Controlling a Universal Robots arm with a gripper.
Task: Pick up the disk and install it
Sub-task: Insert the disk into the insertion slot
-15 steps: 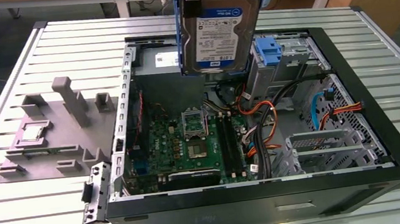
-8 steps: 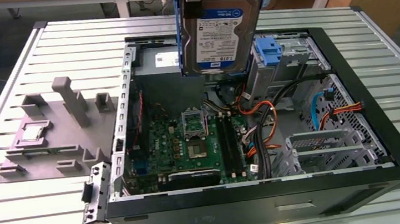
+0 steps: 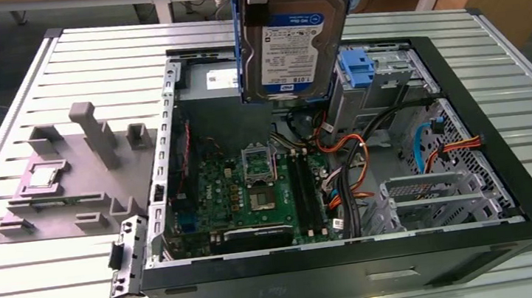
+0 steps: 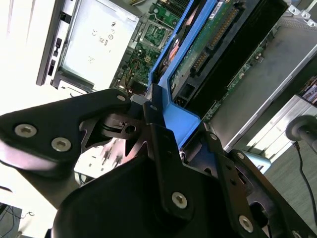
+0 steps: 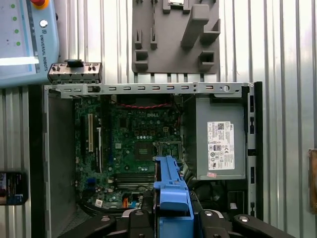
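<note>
Disk (image 3: 293,42) is in the gripper (image 4: 173,119), whose black fingers (image 4: 161,139) are closed narrowly on its blue bracket rail (image 5: 172,191). The drive hangs on edge at the top centre of the exterior view, label toward the camera, well above the open computer case (image 3: 508,190). I'd say it is held upright like that to keep clear of the case walls and the orange cables (image 3: 348,177) beside the motherboard (image 3: 250,188). The frame's top edge cuts off the gripper there, the drive hides the case's far end behind it, and I cannot tell which bay it suits.
</note>
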